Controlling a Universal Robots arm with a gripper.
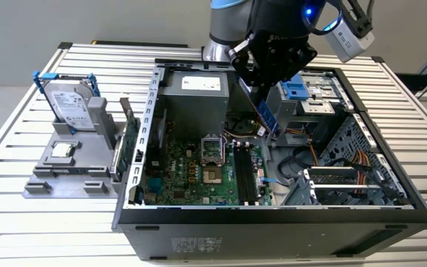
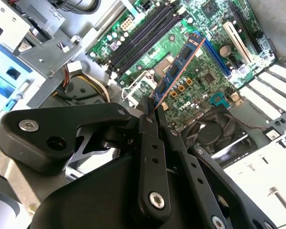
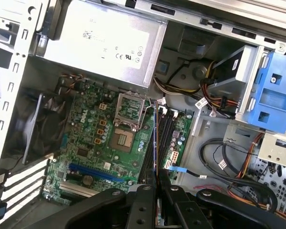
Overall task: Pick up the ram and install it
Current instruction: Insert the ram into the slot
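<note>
My gripper (image 1: 255, 93) hangs over the open computer case (image 1: 273, 214) and is shut on the ram (image 1: 266, 115), a long thin stick with blue labels. The stick slants down from the fingers toward the motherboard (image 1: 191, 178), and its lower end floats above the black memory slots (image 1: 244, 169). In the second wrist view the ram (image 2: 177, 66) juts out past the gripper (image 2: 150, 110) over the board, with the memory slots (image 2: 142, 34) off to one side. In the first wrist view the ram (image 3: 155, 136) shows edge-on, rising from the gripper (image 3: 155, 180) beside the slots (image 3: 168, 134).
Inside the case sit a grey power supply (image 1: 195, 95), a processor socket (image 1: 212, 161), a blue drive bracket (image 1: 295, 89) and loose cables (image 1: 332, 167). On the exterior view's left, a grey holder (image 1: 69, 178) carries a hard drive (image 1: 73, 108), a square chip (image 1: 64, 149) and a green card (image 1: 128, 146).
</note>
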